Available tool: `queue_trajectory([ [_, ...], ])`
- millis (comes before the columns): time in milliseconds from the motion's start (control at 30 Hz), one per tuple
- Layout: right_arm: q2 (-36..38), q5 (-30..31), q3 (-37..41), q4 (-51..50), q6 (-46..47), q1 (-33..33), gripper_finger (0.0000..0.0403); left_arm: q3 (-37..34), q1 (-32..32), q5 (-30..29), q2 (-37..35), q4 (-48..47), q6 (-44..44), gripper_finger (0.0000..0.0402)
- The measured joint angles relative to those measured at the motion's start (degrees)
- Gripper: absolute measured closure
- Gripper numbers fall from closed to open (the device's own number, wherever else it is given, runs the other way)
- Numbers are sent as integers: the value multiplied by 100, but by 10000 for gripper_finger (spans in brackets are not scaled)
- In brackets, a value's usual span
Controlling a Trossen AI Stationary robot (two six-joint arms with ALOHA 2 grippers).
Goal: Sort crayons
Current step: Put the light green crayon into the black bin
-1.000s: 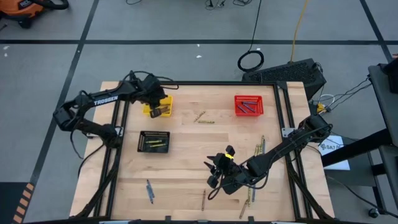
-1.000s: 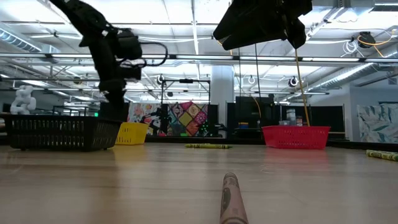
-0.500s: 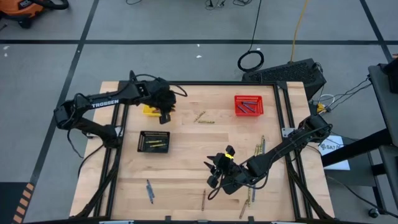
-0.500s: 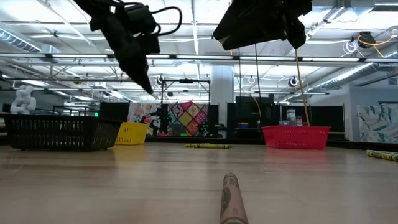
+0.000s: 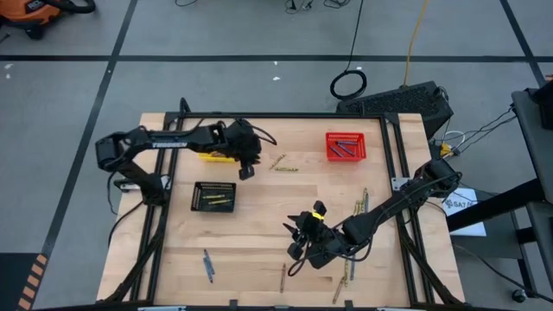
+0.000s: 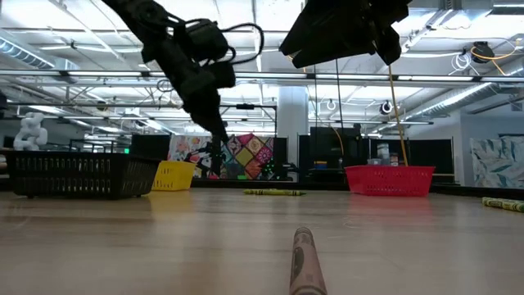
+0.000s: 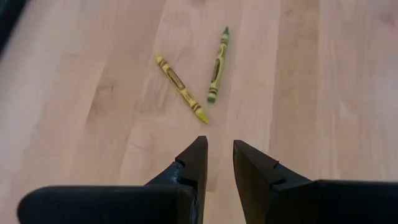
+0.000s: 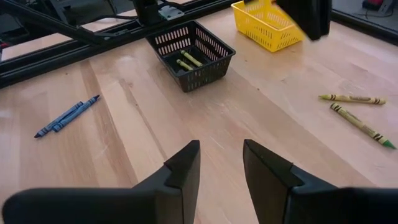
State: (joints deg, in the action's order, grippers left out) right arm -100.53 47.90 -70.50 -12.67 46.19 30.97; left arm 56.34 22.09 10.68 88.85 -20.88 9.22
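Observation:
Two crayons, one yellow [image 7: 180, 87] and one green [image 7: 217, 62], lie flat on the wood just ahead of my left gripper [image 7: 217, 155], which hovers open and empty above the table to the right of the yellow basket [image 5: 214, 155]. In the high view these crayons [image 5: 278, 164] lie right of that gripper [image 5: 248, 169]. My right gripper [image 5: 294, 246] hangs open and empty over the table's near middle. Two blue crayons [image 8: 65, 115] lie side by side near the front left. More crayons lie in the black basket [image 5: 213, 196] and the red basket [image 5: 346, 145].
Loose crayons lie by the right rail [image 5: 359, 207] and near the front edge [image 5: 282, 276], [image 5: 346, 272]. One crayon [image 6: 303, 262] lies close to the low camera. Bare wood stretches between the baskets and my right gripper.
My left gripper has swung from above the yellow basket toward the table's right, toward the two crayons, and has tipped from pointing nearly straight down to slanting forward. Its fingers stay open. My right arm has kept still.

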Motion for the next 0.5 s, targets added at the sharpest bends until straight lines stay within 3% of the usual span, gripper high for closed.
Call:
queue_trajectory([
  [267, 0, 0, 0, -16, -41, -23, 293, 65, 0, 256, 716, 409, -14, 326],
  [500, 0, 0, 0, -230, -40, -25, 293, 708, -9, 317, 1192, 402, -12, 326],
])
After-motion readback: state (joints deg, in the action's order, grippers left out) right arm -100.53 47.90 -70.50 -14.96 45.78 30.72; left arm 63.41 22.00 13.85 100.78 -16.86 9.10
